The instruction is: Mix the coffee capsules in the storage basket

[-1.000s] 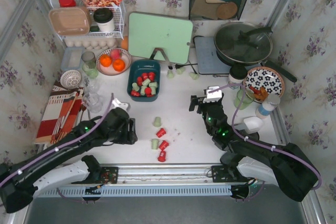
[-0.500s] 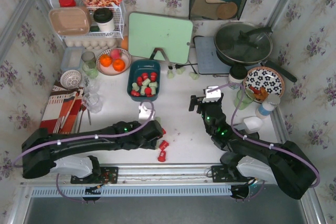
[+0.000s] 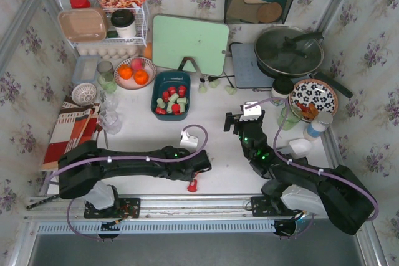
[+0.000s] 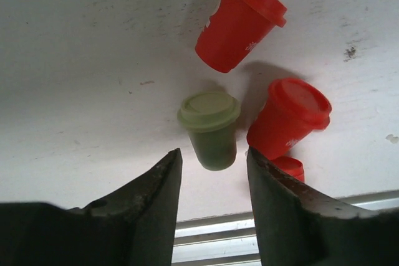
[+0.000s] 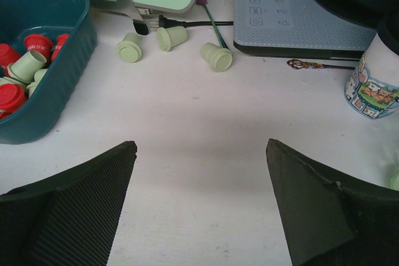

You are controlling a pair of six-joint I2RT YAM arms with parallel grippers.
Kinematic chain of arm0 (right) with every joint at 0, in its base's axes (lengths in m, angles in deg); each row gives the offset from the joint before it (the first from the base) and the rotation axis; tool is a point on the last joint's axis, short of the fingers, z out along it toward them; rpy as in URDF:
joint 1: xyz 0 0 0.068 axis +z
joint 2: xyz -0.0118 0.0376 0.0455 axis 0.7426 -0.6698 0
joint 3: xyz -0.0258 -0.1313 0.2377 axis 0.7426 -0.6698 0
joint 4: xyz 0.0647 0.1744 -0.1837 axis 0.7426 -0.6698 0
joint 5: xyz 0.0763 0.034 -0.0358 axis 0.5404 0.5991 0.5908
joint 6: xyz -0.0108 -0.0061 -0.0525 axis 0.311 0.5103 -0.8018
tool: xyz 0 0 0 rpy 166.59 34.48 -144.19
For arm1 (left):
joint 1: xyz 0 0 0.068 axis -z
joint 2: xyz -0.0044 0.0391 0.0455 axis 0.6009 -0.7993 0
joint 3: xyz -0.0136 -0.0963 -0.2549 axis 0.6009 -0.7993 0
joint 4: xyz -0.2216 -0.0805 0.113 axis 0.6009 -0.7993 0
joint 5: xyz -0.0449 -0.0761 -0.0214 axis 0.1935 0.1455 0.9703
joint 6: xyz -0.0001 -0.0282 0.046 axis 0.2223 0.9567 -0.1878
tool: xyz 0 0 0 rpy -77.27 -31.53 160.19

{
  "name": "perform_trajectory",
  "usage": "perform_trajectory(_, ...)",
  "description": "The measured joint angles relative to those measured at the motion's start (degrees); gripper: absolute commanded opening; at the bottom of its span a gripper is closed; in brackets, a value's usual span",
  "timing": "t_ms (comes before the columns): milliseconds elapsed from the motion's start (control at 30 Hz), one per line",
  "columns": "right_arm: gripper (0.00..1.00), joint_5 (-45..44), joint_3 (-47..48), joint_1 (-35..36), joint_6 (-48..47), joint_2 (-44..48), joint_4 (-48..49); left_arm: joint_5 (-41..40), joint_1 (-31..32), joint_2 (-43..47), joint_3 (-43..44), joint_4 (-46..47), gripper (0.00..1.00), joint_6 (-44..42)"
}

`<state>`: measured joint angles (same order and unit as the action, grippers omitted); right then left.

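The storage basket [image 3: 171,95] [image 5: 59,60], dark teal, stands at mid-table with red and pale green coffee capsules [image 3: 172,99] in it. Three green capsules [image 5: 170,37] lie loose to its right by the cutting board. My left gripper [image 4: 212,161] [image 3: 202,165] is open, low over the table near the front edge. A green capsule [image 4: 211,130] stands just beyond its tips, touching neither jaw. Red capsules [image 4: 240,20] [image 4: 288,118] lie beside it. The top view shows one red capsule [image 3: 192,185]; the arm hides the others. My right gripper [image 5: 199,147] [image 3: 240,123] hangs open and empty.
A green cutting board [image 3: 190,43] leans behind the basket. A lidded pan [image 3: 288,51] sits on an induction cooker [image 5: 293,10] at the back right, with a mug [image 5: 374,82] and patterned plate [image 3: 313,98] nearby. A bowl of oranges [image 3: 135,71] and a wire rack [image 3: 103,23] stand left.
My left arm has swung rightward along the front of the table and now covers most of the loose capsules. Its jaws have narrowed slightly. The right arm has stayed put.
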<state>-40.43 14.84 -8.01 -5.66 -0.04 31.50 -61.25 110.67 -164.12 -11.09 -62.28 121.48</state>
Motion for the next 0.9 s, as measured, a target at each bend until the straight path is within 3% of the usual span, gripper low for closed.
perform_trajectory(400,0.93,0.00,0.07,0.00,0.04,-0.33,-0.83,-2.73,0.09,-3.45,0.35,-0.61,0.21,1.75)
perform_trajectory(600,0.93,0.00,0.09,0.00,0.20,-0.72,-0.83,-5.77,-2.23,2.82,2.91,-2.51,0.21,-1.90)
perform_trajectory(733,0.93,0.02,0.09,0.00,0.22,-0.94,-0.83,-6.16,-8.79,10.49,4.96,-1.97,0.22,-9.09)
perform_trajectory(900,0.93,0.24,0.20,0.00,0.85,-1.09,-0.83,-1.07,-24.17,14.43,6.84,2.82,0.23,-19.43)
